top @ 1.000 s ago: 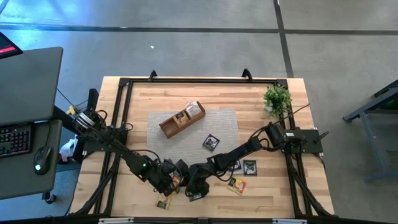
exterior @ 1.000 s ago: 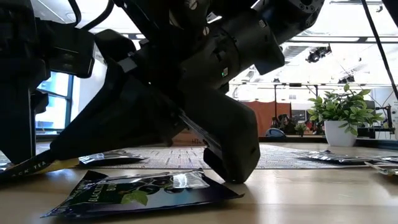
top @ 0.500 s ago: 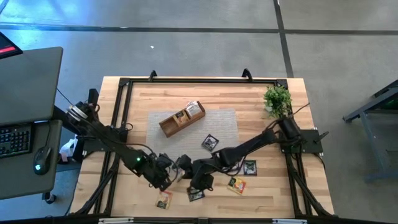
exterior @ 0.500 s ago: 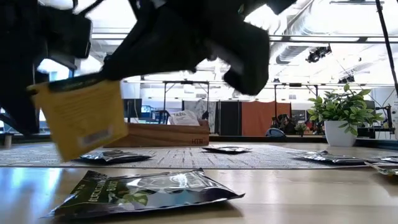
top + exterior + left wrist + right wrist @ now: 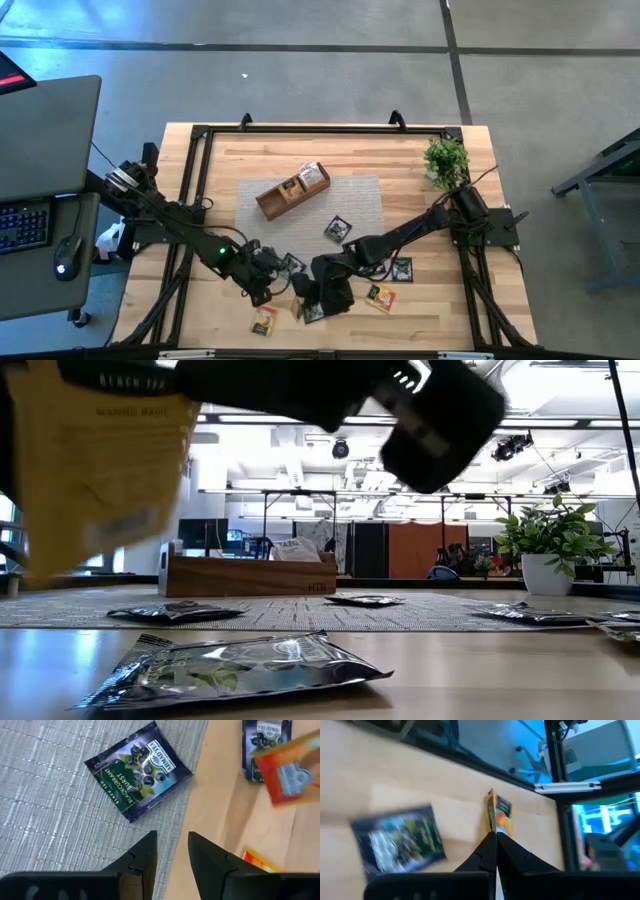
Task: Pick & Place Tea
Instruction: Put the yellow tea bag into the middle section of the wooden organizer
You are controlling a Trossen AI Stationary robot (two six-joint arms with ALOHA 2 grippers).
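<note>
The grey woven mat (image 5: pixel 355 205) lies mid-table as the work area, with the wooden compartment tray (image 5: pixel 292 190) at its ten o'clock corner, a few sachets already standing in it; that looks like the tea's destination. The potted plant (image 5: pixel 446 160) stands out of the way toward two o'clock.

Loose sachets are scattered from the mat toward six o'clock: a dark one (image 5: pixel 339 229) on the mat, another (image 5: pixel 401 268) on bare wood at four o'clock, a yellow-red one (image 5: pixel 380 297) beside it, and a dark one (image 5: pixel 240 668) lying flat near the front edge.

The right gripper (image 5: pixel 493 841) hangs near six o'clock, its fingers pressed together, pinching a yellow-orange sachet (image 5: pixel 499 812) by one edge so that it dangles clear of the table, probably for carrying to the tray.

The left gripper (image 5: pixel 172 847) hovers just beside it at seven o'clock, over the mat's edge, fingers slightly apart and empty, near a dark blackcurrant sachet (image 5: pixel 139 771).
</note>
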